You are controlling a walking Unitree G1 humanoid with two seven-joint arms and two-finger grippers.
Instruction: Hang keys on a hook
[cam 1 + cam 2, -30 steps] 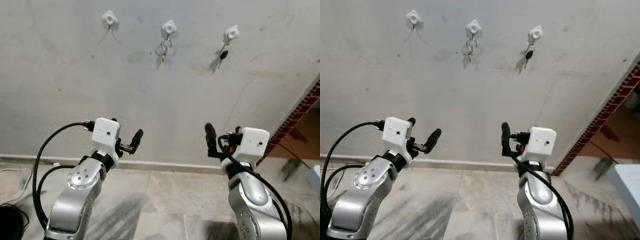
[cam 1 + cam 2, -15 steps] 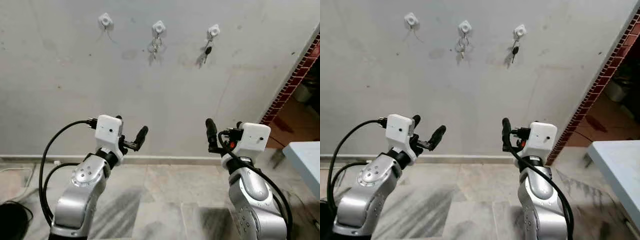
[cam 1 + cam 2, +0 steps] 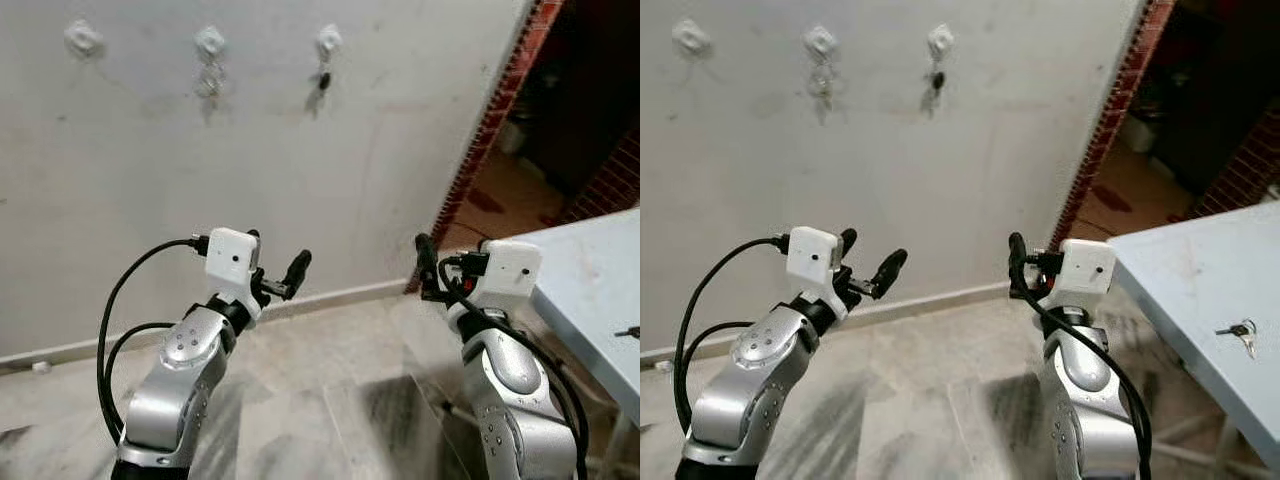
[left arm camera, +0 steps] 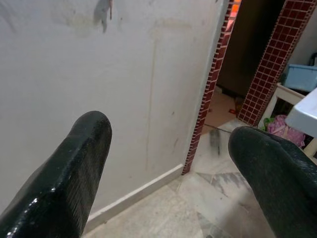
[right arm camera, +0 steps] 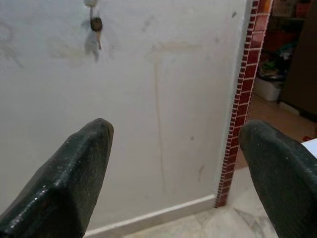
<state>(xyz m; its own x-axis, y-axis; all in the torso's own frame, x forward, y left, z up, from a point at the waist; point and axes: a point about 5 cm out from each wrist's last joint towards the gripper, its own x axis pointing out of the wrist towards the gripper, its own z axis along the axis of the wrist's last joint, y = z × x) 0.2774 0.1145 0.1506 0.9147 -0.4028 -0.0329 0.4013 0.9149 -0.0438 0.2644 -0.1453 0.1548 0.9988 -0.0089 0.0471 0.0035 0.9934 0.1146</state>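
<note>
Three white hooks are fixed high on the grey wall. The left hook is bare, the middle hook carries a ring of keys, and the right hook carries a black-headed key. Another set of keys lies on the light blue table at the right. My left gripper and right gripper are held out at chest height, well below the hooks. Both are open with nothing between the fingers.
A red brick-tiled doorway edge ends the wall on the right, with a dark room behind it. A white skirting runs along the wall's foot above grey floor tiles. A blue crate stands beyond the doorway.
The camera has swung to the right: the hooks have slid to the upper left, and the doorway and the table with keys have come into view. Both arms keep their pose, still open.
</note>
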